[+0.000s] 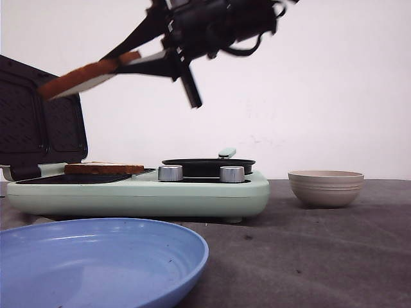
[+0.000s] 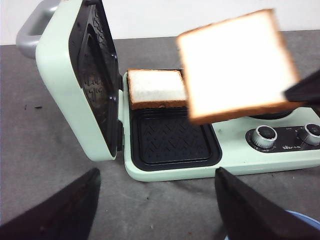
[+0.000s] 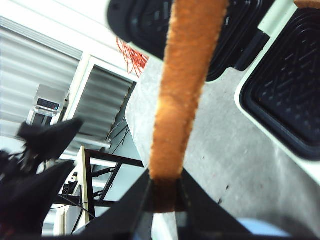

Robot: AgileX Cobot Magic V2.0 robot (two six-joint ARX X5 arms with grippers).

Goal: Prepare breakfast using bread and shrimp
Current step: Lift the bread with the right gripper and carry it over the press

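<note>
Right claw [image 1: 131, 59] is pinched on one corner of a square white bread slice with orange-brown crust [image 1: 80, 78], holding it up in the air over the open mint-green sandwich maker [image 1: 138, 192]. A second slice [image 2: 155, 88] lies on its black ribbed plate [image 2: 172, 137]. Left claw [image 2: 157, 200] hangs wide open and empty above the grey bench [image 1: 308, 250].

Lab or test room, not a home kitchen. Bare white wall [image 1: 334, 83] behind a grey cloth-covered table [image 1: 321, 256]; mint-green breakfast maker [image 1: 138, 192] staged alone with a bowl [image 1: 325, 187] and blue plate [image 1: 96, 263]. Orange cables [image 3: 131, 57], black metal frame [image 3: 100, 172], shuttered window [image 3: 102, 107] beyond.
</note>
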